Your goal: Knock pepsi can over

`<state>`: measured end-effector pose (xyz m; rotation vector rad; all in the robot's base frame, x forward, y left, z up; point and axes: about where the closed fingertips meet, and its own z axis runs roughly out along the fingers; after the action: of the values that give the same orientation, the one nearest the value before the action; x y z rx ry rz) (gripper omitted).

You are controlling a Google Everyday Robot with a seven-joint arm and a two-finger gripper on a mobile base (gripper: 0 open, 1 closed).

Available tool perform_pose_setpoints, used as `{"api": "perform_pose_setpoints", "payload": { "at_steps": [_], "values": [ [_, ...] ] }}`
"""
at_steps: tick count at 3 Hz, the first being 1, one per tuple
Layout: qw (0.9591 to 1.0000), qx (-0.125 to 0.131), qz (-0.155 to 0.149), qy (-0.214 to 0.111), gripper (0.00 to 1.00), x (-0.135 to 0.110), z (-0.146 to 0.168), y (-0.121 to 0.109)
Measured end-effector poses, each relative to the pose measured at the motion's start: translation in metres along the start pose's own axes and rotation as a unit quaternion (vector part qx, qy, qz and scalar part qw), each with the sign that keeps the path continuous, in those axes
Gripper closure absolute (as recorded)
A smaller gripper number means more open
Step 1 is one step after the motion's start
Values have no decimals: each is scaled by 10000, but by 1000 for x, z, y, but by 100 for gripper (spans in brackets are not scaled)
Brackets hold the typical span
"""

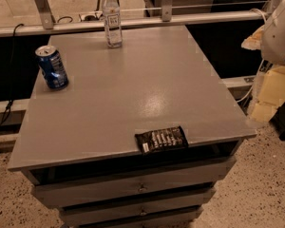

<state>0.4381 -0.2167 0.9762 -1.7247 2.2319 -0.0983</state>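
Observation:
The pepsi can [52, 66] is blue with white markings and a silver top. It stands upright near the left edge of the grey cabinet top [133, 89]. A white, rounded part of my arm [280, 30] shows at the right edge of the view, beyond the cabinet's right side and far from the can. The gripper itself is in view.
A clear plastic bottle with a white cap [112, 18] stands at the back edge. A dark snack packet [161, 139] lies at the front edge. Drawers [137, 186] are below the top. A rail [133, 23] and glass run behind the cabinet. Speckled floor surrounds it.

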Motion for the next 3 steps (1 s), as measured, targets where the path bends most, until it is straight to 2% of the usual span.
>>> {"api": "perform_pose_setpoints", "payload": {
  "at_steps": [2,3],
  "values": [
    [10000,0,-25,-73,0,-6,3,-3],
    [9982,-158,-64,-574,0,-40,34,-16]
  ]
}}
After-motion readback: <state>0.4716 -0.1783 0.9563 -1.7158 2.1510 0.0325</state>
